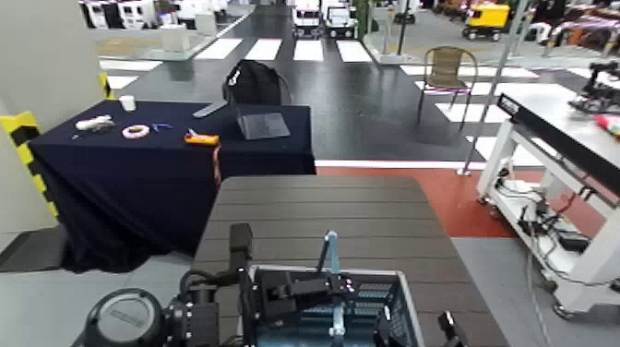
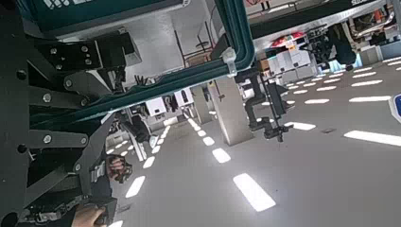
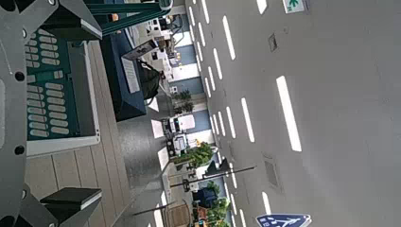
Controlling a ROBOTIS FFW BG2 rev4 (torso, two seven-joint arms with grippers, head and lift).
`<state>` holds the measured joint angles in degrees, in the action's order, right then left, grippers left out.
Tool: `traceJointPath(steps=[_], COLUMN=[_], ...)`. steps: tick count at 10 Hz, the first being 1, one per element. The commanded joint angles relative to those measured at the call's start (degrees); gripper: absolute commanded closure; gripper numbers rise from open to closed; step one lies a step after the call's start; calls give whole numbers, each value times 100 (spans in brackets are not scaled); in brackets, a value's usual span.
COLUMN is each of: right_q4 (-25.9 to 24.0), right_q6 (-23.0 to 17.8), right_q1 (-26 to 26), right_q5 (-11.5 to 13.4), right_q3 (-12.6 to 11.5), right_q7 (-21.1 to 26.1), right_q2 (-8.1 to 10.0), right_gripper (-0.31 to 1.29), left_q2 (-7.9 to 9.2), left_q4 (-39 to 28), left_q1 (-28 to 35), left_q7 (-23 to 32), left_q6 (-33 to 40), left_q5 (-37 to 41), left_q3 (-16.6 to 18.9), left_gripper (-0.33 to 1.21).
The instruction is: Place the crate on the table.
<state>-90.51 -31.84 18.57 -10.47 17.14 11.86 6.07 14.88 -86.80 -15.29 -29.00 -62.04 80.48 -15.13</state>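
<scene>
The crate (image 1: 369, 305), blue-grey with lattice sides and a light-blue handle (image 1: 329, 254) standing up, is at the near end of the dark brown slatted table (image 1: 323, 208), at the bottom of the head view. My left gripper (image 1: 281, 297) sits on the crate's handle and is shut on it; the handle crosses the left wrist view. My right gripper (image 1: 434, 330) is at the crate's right side. In the right wrist view its fingers (image 3: 71, 203) stand wide apart with the lattice wall (image 3: 47, 90) between them. Whether the crate's bottom touches the table is hidden.
A navy-draped table (image 1: 166, 157) with small items and a laptop stands beyond the brown table, to the left. A white-framed workbench (image 1: 563, 138) with cables is to the right. A chair (image 1: 447, 74) stands farther back. A yellow-black pillar (image 1: 23, 129) is far left.
</scene>
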Motion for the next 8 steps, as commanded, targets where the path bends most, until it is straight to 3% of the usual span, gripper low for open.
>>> traceJointPath(steps=[1, 5, 8], right_q4=[-2, 24, 60], right_q6=[-7, -33, -51], right_q1=[-2, -20, -46], right_q5=[-8, -8, -8], right_q3=[0, 9, 35], right_q7=[0, 0, 0], right_q2=[0, 9, 26], right_gripper=[13, 13, 13], left_q2=[-3, 15, -3], left_q4=[23, 375, 849], left_q1=[0, -193, -703], left_q7=[0, 141, -246], left_q6=[-1, 104, 429], left_q5=[12, -6, -612], left_q3=[1, -131, -412], left_gripper=[119, 119, 119])
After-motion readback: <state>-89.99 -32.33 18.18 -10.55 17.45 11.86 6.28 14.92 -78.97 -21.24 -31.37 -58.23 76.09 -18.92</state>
